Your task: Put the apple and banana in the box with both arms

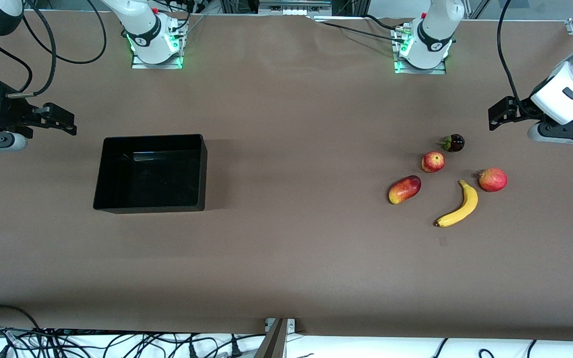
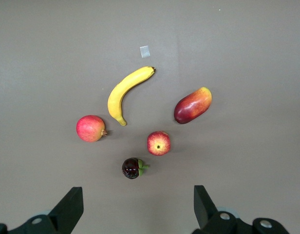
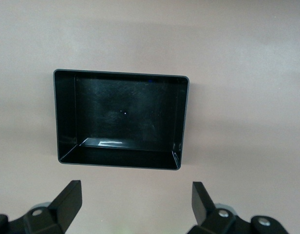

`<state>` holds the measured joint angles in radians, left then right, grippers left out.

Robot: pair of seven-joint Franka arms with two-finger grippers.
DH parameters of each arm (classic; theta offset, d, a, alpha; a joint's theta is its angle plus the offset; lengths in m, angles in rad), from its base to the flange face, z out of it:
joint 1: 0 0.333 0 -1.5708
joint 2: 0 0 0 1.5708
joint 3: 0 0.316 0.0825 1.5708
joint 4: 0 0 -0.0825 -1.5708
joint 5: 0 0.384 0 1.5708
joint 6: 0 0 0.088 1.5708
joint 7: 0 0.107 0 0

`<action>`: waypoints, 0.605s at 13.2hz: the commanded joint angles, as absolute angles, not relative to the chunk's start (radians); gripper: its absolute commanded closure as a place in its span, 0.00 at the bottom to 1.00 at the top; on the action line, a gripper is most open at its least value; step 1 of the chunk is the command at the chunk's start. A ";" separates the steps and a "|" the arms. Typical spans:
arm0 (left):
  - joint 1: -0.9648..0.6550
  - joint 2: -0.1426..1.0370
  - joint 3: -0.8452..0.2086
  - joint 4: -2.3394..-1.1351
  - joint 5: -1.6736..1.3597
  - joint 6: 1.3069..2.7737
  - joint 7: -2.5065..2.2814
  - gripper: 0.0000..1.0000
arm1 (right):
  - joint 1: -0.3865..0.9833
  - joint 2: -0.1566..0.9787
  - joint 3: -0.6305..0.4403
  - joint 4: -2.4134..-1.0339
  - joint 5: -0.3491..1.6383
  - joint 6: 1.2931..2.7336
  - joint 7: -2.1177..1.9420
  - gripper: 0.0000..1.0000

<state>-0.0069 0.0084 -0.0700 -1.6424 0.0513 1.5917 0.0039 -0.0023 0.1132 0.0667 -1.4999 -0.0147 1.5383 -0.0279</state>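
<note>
Box (image 1: 194,171), black and empty, sits toward the right arm's end; the right gripper (image 3: 135,207) hangs spread above it. Banana (image 2: 124,93) and apple (image 2: 159,143) lie apart among lookalike red fruits under the left gripper (image 2: 138,209), also spread, which risks grabbing the wrong one.

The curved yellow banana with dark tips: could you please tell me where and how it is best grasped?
Probably at the thick middle of the curved yellow banana, coming straight down from above with the open left claw set across its width. It lies flat, clear of the other fruits, and its ends taper.
</note>
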 commanded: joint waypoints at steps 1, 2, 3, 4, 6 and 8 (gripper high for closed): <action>-0.011 0.025 -0.071 -1.603 0.077 1.566 0.000 0.00 | -0.014 0.080 0.081 -1.523 -0.020 1.507 -0.023 0.00; -0.009 0.025 -0.071 -1.603 0.077 1.566 0.000 0.00 | -0.014 0.080 0.081 -1.523 -0.017 1.505 -0.025 0.00; -0.011 0.026 -0.072 -1.600 0.077 1.566 0.000 0.00 | -0.014 0.080 0.081 -1.522 -0.017 1.508 -0.026 0.00; -0.011 0.032 -0.072 -1.594 0.077 1.568 0.000 0.00 | -0.014 0.080 0.081 -1.522 -0.017 1.509 -0.026 0.00; -0.011 0.031 -0.072 -1.595 0.077 1.563 -0.002 0.00 | -0.014 0.078 0.081 -1.522 -0.017 1.505 -0.026 0.00; -0.008 0.031 -0.071 -1.595 0.075 1.560 0.000 0.00 | -0.014 0.078 0.081 -1.523 -0.017 1.500 -0.025 0.00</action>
